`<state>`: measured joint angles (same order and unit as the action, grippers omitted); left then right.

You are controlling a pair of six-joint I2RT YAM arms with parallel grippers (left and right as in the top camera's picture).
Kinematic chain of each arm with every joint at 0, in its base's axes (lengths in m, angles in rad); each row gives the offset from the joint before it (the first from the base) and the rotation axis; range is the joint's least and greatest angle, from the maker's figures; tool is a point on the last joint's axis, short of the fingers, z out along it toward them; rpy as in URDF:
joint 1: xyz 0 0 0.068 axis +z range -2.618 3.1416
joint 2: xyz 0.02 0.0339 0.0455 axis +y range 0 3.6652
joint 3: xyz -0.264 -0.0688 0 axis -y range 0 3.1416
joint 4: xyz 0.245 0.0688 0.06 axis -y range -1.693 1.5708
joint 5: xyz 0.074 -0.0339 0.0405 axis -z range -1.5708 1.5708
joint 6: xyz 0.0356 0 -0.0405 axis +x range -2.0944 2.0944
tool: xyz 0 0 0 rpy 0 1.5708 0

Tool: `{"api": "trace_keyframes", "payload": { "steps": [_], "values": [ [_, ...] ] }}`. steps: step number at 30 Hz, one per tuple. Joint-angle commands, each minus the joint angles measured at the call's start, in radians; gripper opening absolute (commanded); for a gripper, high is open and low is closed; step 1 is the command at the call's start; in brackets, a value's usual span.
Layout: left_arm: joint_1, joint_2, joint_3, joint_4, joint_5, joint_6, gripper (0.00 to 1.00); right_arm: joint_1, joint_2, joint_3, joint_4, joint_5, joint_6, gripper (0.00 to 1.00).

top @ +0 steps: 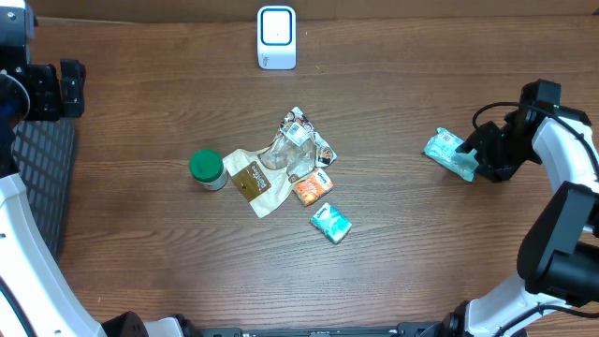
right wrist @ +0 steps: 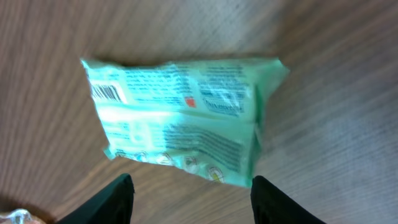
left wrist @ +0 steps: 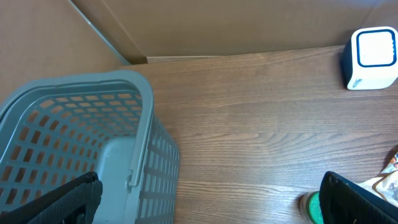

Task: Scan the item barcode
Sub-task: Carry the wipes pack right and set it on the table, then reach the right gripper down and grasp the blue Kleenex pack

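Green packet [right wrist: 180,118] lying flat on the wooden table [right wrist: 348,124], in the centre of the right wrist view.
The right gripper [right wrist: 191,186] has its fingers spread, tips flanking the packet's lower edge without gripping it; the barcode [right wrist: 107,93] faces up at upper left.

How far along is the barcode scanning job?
Done: one mint-green plastic packet lies apart at the right, barcode up; whether it was scanned is unclear. In hand: nothing, the right gripper stands open beside it, left gripper open. Left: the mid-table pile of packets, in front of the white boxy scanner.
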<state>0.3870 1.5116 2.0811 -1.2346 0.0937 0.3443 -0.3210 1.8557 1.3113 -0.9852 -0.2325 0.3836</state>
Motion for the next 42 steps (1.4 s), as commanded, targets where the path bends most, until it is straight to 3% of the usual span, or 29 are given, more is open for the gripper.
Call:
{"api": "trace_keyframes", "payload": {
  "steps": [1,6,11,13,23,31,42],
  "values": [
    [0.005,-0.001,0.003,0.0,0.003,0.015,1.0,-0.002,-0.011,0.076,-0.074,-0.006,-0.037,0.58],
    [0.005,-0.001,0.003,0.0,0.003,0.015,1.0,0.061,-0.012,0.261,-0.29,-0.146,-0.216,0.55],
    [0.005,-0.001,0.003,0.0,0.003,0.015,1.0,0.225,-0.011,0.241,-0.341,-0.177,-0.289,0.58],
    [0.005,-0.001,0.003,0.0,0.003,0.015,1.0,0.28,-0.011,0.216,-0.333,-0.176,-0.289,0.62],
    [0.005,-0.001,0.003,0.0,0.003,0.015,1.0,0.517,-0.011,0.005,-0.211,-0.174,-0.274,0.6],
    [0.005,-0.001,0.003,0.0,0.003,0.015,1.0,0.599,-0.011,-0.103,-0.099,-0.225,-0.241,0.52],
    [0.005,-0.001,0.003,-0.003,0.003,0.015,0.99,0.655,-0.011,-0.129,-0.067,-0.225,-0.204,0.51]
  ]
}}
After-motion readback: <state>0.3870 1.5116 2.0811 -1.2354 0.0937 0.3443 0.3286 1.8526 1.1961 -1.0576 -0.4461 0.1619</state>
